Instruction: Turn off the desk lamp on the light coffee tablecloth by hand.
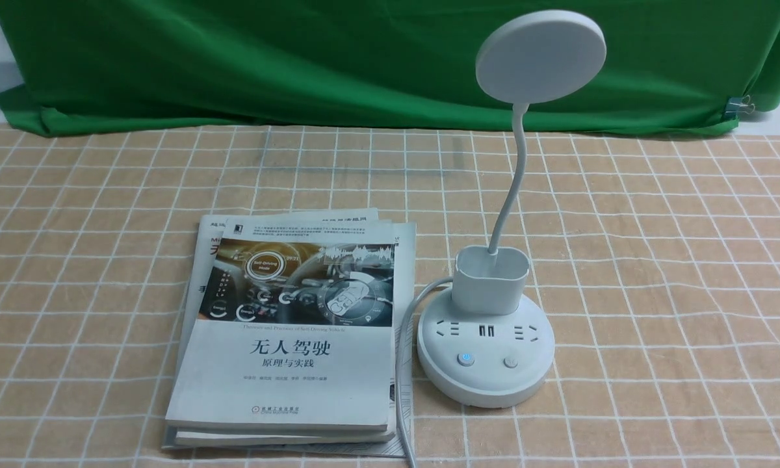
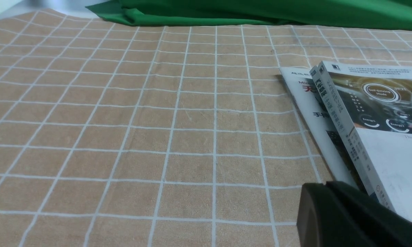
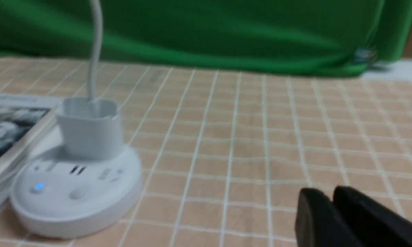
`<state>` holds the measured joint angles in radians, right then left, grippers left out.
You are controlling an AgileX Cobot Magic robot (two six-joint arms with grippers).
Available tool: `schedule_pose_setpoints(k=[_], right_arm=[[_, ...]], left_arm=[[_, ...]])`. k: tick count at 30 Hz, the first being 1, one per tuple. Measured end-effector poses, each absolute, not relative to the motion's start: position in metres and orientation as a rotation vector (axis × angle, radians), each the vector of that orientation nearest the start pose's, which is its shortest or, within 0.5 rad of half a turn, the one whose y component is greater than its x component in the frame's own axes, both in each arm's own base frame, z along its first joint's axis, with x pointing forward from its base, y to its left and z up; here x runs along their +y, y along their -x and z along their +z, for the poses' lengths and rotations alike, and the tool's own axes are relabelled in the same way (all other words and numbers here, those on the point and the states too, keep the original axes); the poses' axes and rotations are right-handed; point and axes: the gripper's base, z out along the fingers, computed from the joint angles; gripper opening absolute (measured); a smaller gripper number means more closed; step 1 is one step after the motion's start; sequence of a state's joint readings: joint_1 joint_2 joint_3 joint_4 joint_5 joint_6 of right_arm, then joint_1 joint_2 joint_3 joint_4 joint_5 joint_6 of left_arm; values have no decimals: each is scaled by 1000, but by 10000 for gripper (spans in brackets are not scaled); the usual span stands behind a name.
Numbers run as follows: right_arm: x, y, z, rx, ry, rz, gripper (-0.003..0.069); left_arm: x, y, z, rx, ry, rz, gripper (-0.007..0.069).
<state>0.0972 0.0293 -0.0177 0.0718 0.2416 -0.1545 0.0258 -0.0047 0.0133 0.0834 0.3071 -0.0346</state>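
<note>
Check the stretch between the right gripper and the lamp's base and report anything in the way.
Nothing visible blocks it. In the right wrist view only bare light coffee tablecloth lies between the right gripper and the desk lamp. The books lie on the lamp's far side.

White desk lamp (image 1: 487,325) standing upright on the light coffee tablecloth (image 1: 656,273), a tan cloth with a white grid. Flat round disc head atop a thin curved neck; oval cup on a round socket base. Of two front buttons, one glows blue.
</note>
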Motion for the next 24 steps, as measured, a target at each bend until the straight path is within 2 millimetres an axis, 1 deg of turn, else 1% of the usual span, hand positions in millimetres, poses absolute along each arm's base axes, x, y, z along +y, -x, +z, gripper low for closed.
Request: schedule_pose_setpoints(k=[2, 5, 8, 15, 24], right_arm=[[7, -56, 191, 1720, 172, 19, 65], [7, -55, 190, 1714, 171, 17, 43], [7, -55, 190, 1718, 177, 11, 41], [7, -55, 189, 1723, 163, 23, 42], [7, -55, 189, 1724, 161, 23, 74]], left_arm=[[4, -54, 181, 1798, 1, 73, 4], [4, -54, 181, 1799, 1, 73, 4], [4, -54, 181, 1798, 1, 73, 4], [4, -54, 181, 1798, 1, 73, 4], [4, -54, 181, 1798, 1, 73, 4]])
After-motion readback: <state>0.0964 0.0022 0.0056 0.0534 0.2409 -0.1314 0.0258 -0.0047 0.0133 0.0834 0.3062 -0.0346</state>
